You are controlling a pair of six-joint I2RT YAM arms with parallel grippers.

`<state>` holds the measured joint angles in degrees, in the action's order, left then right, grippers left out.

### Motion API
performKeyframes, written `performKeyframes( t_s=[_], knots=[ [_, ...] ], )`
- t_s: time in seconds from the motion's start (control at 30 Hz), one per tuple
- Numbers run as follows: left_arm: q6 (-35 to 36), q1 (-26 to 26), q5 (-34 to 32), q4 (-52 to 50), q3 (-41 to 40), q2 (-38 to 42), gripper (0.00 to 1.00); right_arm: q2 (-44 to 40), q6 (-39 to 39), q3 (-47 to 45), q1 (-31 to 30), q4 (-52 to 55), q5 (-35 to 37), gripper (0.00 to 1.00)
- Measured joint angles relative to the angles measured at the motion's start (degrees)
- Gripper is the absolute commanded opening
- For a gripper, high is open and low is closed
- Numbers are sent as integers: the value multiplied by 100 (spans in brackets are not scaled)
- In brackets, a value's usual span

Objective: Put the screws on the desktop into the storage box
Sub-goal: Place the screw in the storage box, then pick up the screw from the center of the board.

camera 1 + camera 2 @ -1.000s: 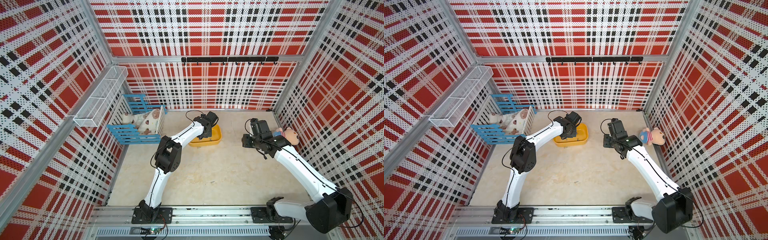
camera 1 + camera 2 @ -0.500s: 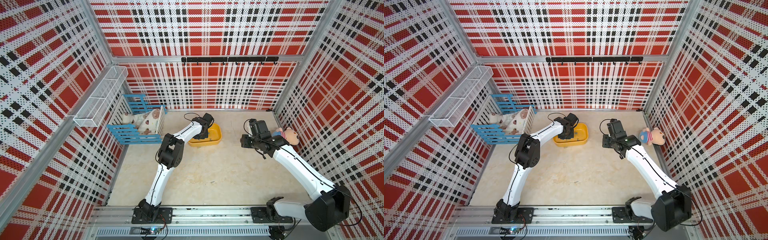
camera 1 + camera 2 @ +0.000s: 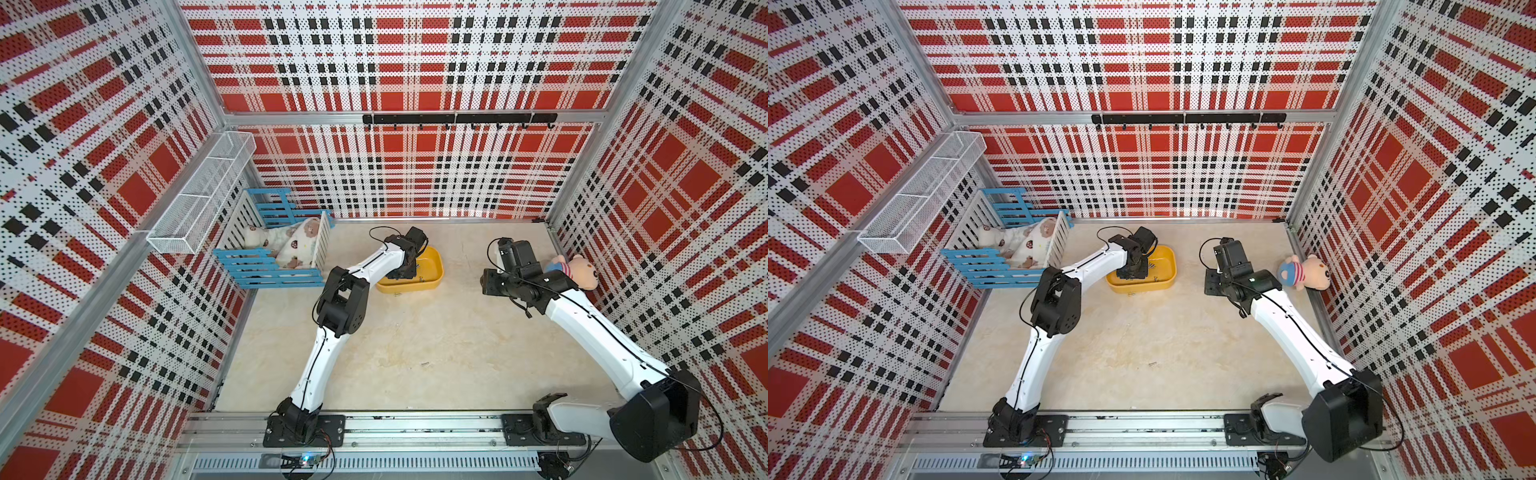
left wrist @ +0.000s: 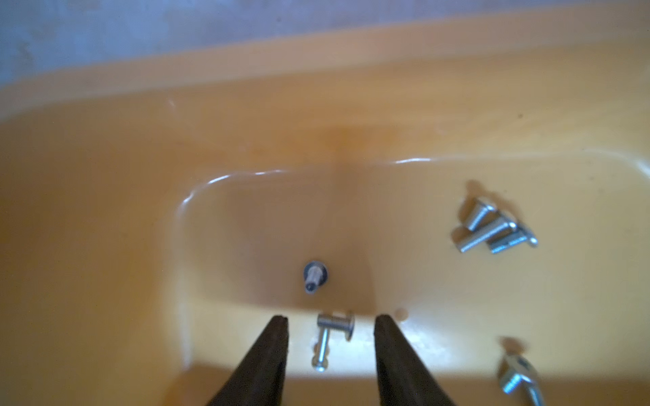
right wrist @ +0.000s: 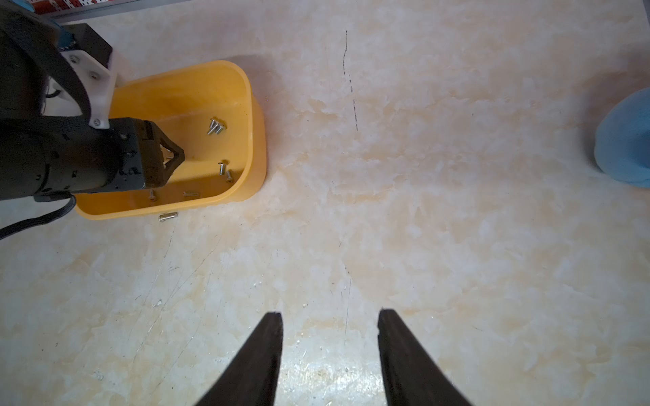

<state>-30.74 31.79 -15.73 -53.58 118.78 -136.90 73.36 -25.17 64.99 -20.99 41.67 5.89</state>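
L claw (image 4: pixel 331 318) hung released inside the storage box (image 4: pixel 105 218), nothing pinched. Screws (image 4: pixel 492 228) lay betw. & beyond its tips, blurred, one pair cut off at frame edge. R claw (image 5: pixel 330 313) was also released, over bare desktop (image 5: pixel 439 211). A stray screw (image 5: pixel 167 217) lay well ahead of it, just outside the box.

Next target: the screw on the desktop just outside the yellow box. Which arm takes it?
Left. The left gripper hangs open over the storage box, close to that screw; the right gripper, also open, stands farther off over the desktop.
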Motion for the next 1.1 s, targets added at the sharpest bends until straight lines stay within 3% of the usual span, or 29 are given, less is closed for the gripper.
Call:
performKeyframes(
  t_s=[0.2,0.47,0.73,1.1],
  knots=[
    [15,20,-192,-11,120,874,61,0,-2,146,-221,76,13,51],
    [-31,155,-525,39,44,2590,63,339,-181,295,-1233,162,74,52],
    [-175,70,-758,33,-1318,3958,64,850,-232,-310,-2286,153,-101,53],
    [-269,-428,-758,42,-2903,5023,64,1615,756,-487,-3281,295,-719,51]
  ],
)
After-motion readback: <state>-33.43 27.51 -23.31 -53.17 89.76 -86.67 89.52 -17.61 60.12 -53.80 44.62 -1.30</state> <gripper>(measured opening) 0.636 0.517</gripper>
